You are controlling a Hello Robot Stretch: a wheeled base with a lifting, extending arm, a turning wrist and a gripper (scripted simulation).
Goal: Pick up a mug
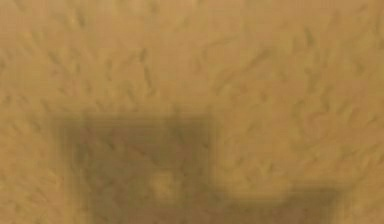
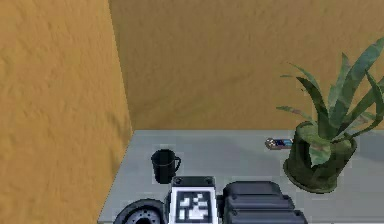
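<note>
Over on the grey worktop (image 2: pixel 225 150) in the arm side view, the mug (image 2: pixel 165 165) is standing upright near the left end, dark, with its handle toward the picture's right, close to the corner where the orange walls (image 2: pixel 60 90) meet. It's on the surface and not lifted, so I'd call this the lining-up step before the reach. The arm (image 2: pixel 262 205) with its white marker square (image 2: pixel 195 206) pokes in at the bottom edge, and the mug sits just up and left of that marker. My guess is the next move wants a small base nudge to get the end effector (image 2: pixel 140 213) in line with the mug, then a careful extend at the right height so it doesn't knock the mug over. Annoying bit: the end effector is just a dark rounded lump cut off by the bottom edge. I can't make out its fingers, so I can't tell how they're set or whether it's holding anything. A potted plant (image 2: pixel 325 150) stands well off to the right with its leaves cropped, and the small object (image 2: pixel 279 144) beside it is too tiny to name. Out front it's just orange wall (image 1: pixel 150 60).
</note>
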